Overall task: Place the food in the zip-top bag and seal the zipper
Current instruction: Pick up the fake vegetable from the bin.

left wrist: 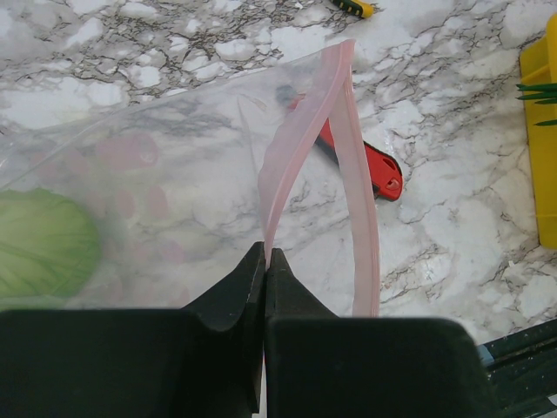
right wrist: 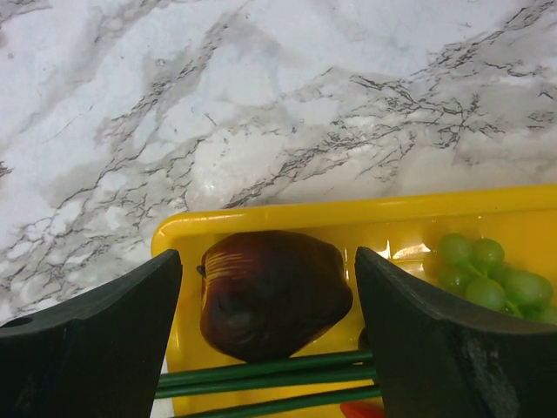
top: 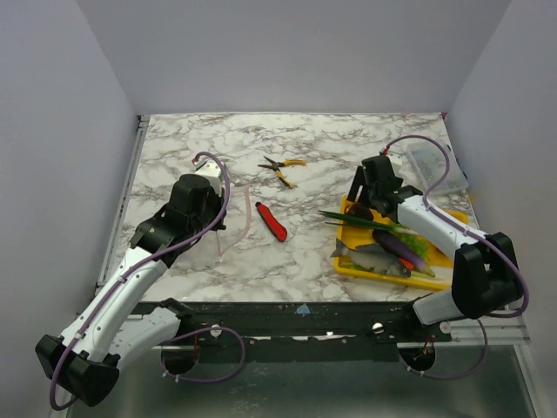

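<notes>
Right gripper (right wrist: pixel 268 261) is hovering, fingers spread wide either side of a dark maroon toy food (right wrist: pixel 270 296) in the yellow tray (right wrist: pixel 287 218). I'd drop straight down and squeeze its middle, avoiding the spring onions (right wrist: pixel 261 370). Left gripper (left wrist: pixel 265 257) is pinching the pinkish zipper (left wrist: pixel 300 148) of the zip-top bag (left wrist: pixel 157 148) on the table's left side. The bag's looking clear and crinkly, with a cabbage (left wrist: pixel 43 244) seemingly inside.

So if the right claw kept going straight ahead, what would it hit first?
Probably the dark maroon food in the yellow tray, centred between the fingers of the open right gripper. The green stalks across its near edge might touch first; depth is unclear.
</notes>
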Motion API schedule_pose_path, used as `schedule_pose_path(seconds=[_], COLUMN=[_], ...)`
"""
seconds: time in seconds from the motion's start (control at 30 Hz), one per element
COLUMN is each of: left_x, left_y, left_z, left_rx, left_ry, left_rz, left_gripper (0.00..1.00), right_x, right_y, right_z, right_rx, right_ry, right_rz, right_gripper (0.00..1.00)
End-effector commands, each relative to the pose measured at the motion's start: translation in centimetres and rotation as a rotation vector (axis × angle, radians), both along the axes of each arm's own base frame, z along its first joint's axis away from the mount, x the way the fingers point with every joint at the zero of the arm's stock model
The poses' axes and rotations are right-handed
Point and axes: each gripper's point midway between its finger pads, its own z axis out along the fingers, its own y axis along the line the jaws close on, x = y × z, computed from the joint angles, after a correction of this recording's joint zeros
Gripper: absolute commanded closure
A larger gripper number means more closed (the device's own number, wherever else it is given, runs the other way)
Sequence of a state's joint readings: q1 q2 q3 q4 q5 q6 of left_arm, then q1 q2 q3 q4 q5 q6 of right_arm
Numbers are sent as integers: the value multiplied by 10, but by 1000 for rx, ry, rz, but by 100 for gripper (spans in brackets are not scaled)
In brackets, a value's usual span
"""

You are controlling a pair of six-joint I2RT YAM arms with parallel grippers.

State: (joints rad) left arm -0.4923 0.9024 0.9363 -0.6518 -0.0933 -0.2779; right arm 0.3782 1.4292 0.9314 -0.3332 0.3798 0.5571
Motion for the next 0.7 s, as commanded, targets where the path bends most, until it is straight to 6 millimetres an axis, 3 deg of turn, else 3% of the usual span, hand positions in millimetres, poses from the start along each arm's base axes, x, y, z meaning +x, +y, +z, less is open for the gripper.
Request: schedule_pose_path(seconds=[0.0,0.2,0.43,0.67], left_x=[0,0,1,0], left_y=[-3,-3,-5,-5], left_z=[3,3,3,2], left_rx=[-20,-20,-23,-25], left_ry=[-10,-9,-4,-2], left_rz=[-10,-12,-16,-19], left_gripper=[100,100,100,100], right_x=[5,-7,-16,-15], right_y=[8,10,7,5], right_z=[-17,-36,-39,-56], right_rx=[8,24,31,39], right_ry=[35,78,69,83], right_rz=[78,104,100,112], right_gripper=[19,20,17,19])
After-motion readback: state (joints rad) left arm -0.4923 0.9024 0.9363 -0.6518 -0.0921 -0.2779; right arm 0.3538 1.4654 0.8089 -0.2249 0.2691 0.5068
